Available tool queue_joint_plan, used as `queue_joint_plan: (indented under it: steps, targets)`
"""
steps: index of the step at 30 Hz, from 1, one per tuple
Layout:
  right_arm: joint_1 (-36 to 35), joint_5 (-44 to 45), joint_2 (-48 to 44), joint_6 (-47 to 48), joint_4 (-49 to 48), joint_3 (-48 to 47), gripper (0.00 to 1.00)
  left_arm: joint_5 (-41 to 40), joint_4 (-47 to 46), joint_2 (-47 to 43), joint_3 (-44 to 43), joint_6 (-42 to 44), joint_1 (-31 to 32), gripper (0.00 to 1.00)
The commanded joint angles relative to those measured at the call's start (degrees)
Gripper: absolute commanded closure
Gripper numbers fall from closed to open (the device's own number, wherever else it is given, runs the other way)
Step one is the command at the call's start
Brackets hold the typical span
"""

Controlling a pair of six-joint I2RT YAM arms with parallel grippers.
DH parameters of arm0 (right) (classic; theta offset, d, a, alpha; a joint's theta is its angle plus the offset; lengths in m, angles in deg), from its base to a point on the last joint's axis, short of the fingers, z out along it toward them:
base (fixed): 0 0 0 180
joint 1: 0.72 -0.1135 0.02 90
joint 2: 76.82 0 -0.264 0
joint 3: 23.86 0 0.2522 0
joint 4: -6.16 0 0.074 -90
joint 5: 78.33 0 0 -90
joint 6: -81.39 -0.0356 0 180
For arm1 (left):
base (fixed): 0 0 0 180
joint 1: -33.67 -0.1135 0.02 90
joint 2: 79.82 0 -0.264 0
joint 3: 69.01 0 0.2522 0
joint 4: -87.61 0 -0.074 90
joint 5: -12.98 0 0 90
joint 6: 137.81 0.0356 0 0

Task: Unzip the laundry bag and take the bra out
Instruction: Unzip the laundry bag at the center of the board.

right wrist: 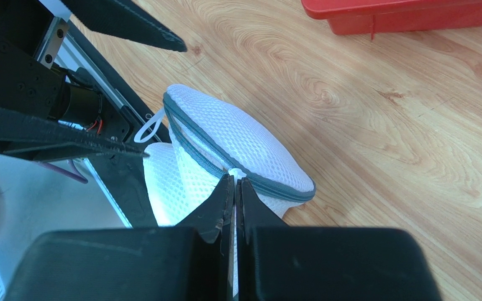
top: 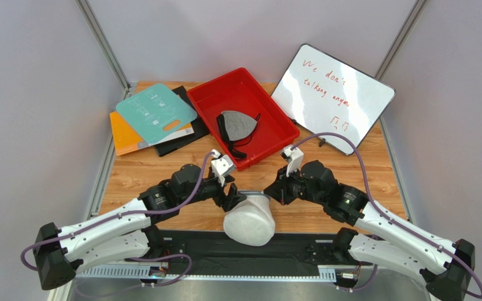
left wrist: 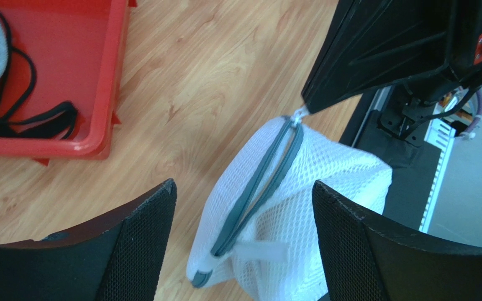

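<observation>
The bag [top: 250,222] hangs above the worktop's [top: 143,169] edge, on the arms' side of the tray [top: 253,94], its dome bulging away from the tray. Its part-open grey zip [right wrist: 206,157], the long axis, runs from claw to claw. The right claw [right wrist: 236,188], pressed together, pinches the bag at the zip; the left claw [left wrist: 243,184] is spread astride the other end, gripping nothing. Probable fault: held only by the right claw, the bag follows any pull without opening further, or slips over the edge.
</observation>
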Motion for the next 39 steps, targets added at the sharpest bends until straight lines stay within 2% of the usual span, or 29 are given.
queue_joint_plan:
  steps: [1, 3, 9, 19, 21, 22, 24, 25, 27, 28, 30, 31, 39]
  targets:
    - [-0.4, -0.7, -0.5, -0.1, -3.2, -0.3, 1.00, 5.5, -4.3, 5.6, -5.6, 0.2, -0.2, 0.15]
    - [-0.4, -0.6, -0.8, -0.2, -2.9, -0.3, 1.00, 6.7, -4.5, 8.9, -7.0, 0.7, -0.2, 0.12]
    - [-0.4, 0.0, -2.1, 0.1, -2.1, 0.1, 1.00, 11.7, -4.9, 15.4, -10.6, 1.3, -0.2, 0.11]
    - [-0.4, 0.5, -2.5, 0.3, -1.6, 0.5, 1.00, 11.5, -4.0, 19.2, -11.1, 1.9, -0.2, 0.14]
    - [-0.4, 0.5, -2.4, 0.4, -1.5, 0.5, 1.00, 10.9, -3.8, 20.1, -11.4, 2.2, -0.2, 0.20]
    - [-0.4, 0.6, -2.5, 0.4, -1.6, 0.3, 1.00, 10.9, -3.8, 20.3, -11.4, 2.2, -0.2, 0.31]
    - [-0.4, 0.8, -2.5, 0.6, -1.5, 0.4, 1.00, 10.9, -3.7, 20.8, -11.4, 2.1, -0.2, 0.44]
    - [-0.4, 0.8, -2.5, 0.5, -1.5, 0.5, 1.00, 10.7, -3.7, 20.8, -11.4, 2.1, -0.2, 0.56]
    - [-0.4, 0.9, -2.3, 0.6, -1.4, 0.5, 1.00, 10.4, -3.7, 20.7, -11.4, 2.2, -0.1, 0.69]
    - [-0.4, 1.0, -2.1, 0.4, -1.4, 0.6, 1.00, 10.0, -3.5, 20.7, -11.3, 2.2, -0.2, 0.82]
    - [-0.4, 1.4, -1.9, 0.3, -1.4, 0.8, 1.00, 9.5, -3.5, 20.3, -11.0, 2.1, -0.2, 0.89]
    - [-0.3, 1.7, -1.5, 0.1, -1.3, 0.8, 1.00, 8.8, -3.3, 20.2, -10.9, 2.2, -0.2, 0.98]
    - [-0.4, 4.0, -0.6, 0.1, -0.4, 1.9, 1.00, 7.3, -3.2, 17.9, -9.8, 3.0, -0.2, 1.00]
